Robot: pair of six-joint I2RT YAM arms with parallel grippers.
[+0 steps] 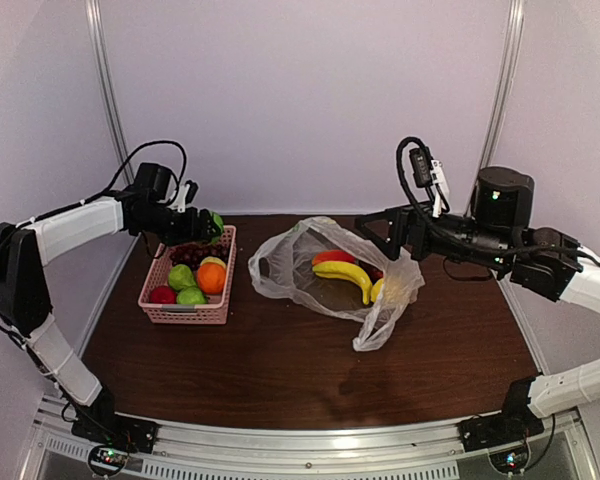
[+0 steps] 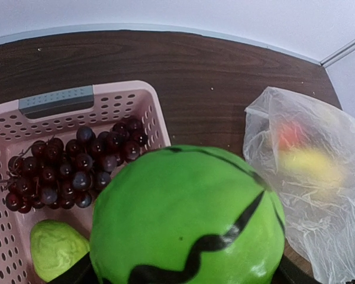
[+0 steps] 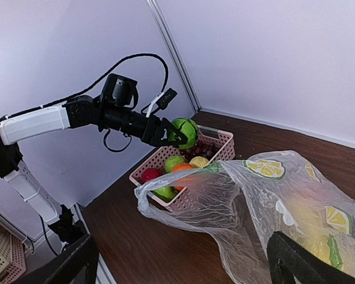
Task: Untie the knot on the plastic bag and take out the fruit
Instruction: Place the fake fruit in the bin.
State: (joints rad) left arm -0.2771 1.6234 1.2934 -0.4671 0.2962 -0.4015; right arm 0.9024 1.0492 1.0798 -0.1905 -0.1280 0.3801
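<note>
The clear plastic bag (image 1: 380, 300) lies on the table with its mouth gaping toward the left; no knot shows. Inside it I see a yellow banana (image 1: 345, 277) and a red piece of fruit (image 1: 332, 257). My left gripper (image 1: 202, 228) is shut on a green ball with dark stripes (image 2: 189, 216), held above the far end of the pink basket (image 1: 185, 313). My right gripper (image 3: 180, 266) hangs open over the bag's (image 3: 272, 201) back right side, nothing between its fingers. An orange (image 1: 211, 277) and a dark red round fruit (image 1: 162, 294) lie in the basket.
The basket (image 2: 56, 100) also holds dark purple grapes (image 2: 71, 168) and light green round fruits (image 1: 181, 276). A white wall runs behind the table. Bare dark wood lies in front of the bag and basket.
</note>
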